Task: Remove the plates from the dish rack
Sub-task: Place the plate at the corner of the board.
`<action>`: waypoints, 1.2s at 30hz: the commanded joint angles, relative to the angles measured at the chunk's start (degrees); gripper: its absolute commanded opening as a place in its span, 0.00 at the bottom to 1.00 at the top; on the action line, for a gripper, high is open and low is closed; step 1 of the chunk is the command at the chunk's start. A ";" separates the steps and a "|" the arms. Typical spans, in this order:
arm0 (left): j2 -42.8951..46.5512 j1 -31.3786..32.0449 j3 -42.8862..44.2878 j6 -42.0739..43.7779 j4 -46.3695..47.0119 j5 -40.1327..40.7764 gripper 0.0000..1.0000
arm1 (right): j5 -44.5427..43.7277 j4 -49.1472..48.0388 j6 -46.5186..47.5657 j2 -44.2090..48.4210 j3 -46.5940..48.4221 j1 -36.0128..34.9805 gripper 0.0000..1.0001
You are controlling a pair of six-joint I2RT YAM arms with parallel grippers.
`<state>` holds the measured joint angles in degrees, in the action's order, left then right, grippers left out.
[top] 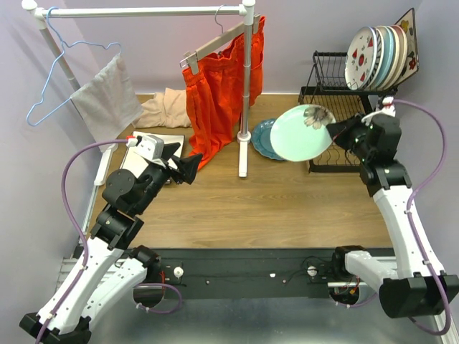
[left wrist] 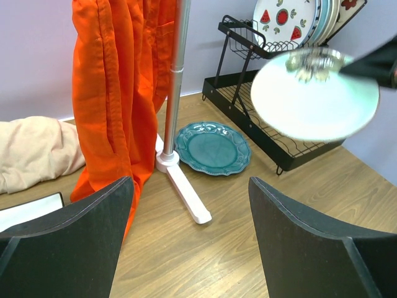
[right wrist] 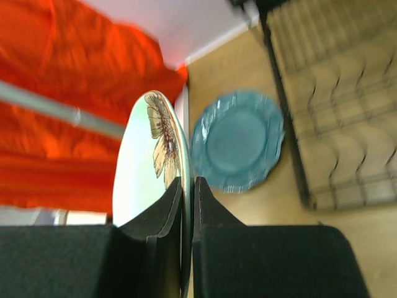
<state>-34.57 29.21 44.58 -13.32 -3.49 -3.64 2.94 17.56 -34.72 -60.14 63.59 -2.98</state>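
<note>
Mint plate (top: 303, 133) up in air beside dish rack (top: 331, 100), pinched at rim by right gripper (top: 334, 132). 1 teal plate (top: 264, 138) already on table. Several plates (top: 376, 56) left in rack. Left gripper (left wrist: 189, 239) wide apart, nothing in it.

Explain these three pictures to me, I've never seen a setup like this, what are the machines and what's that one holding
Two robot arms are bolted to a wooden table. One picture looks down from above; the other two come from cameras on each arm's wrist.

The right gripper is shut on the rim of a pale mint plate with a flower print, held in the air near the black dish rack. More plates stand in the rack's upper shelf. A teal plate already lies flat on the table.

The left gripper is open and empty. Orange clothing hangs from a white rail.
</note>
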 commanded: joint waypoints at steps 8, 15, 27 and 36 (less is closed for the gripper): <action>-0.32 -0.30 -0.28 -0.21 0.85 -1.99 0.84 | 12.70 -5.52 -12.03 13.02 -19.20 0.35 0.01; -0.15 -0.30 -0.28 -0.39 0.85 -2.16 0.84 | 14.37 -4.99 -14.41 18.47 -28.96 0.35 0.01; 0.11 -0.30 -0.28 -0.39 1.03 -2.51 0.84 | 4.46 5.02 -25.04 28.05 -36.26 0.35 0.01; 0.11 -0.30 -0.37 -0.74 1.38 -3.92 0.84 | -6.27 18.55 -28.03 30.96 -32.83 0.35 0.01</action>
<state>-34.92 29.21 44.56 -13.37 -3.46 -5.63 2.90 32.05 -56.55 -30.98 27.07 -2.98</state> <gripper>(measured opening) 0.840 0.164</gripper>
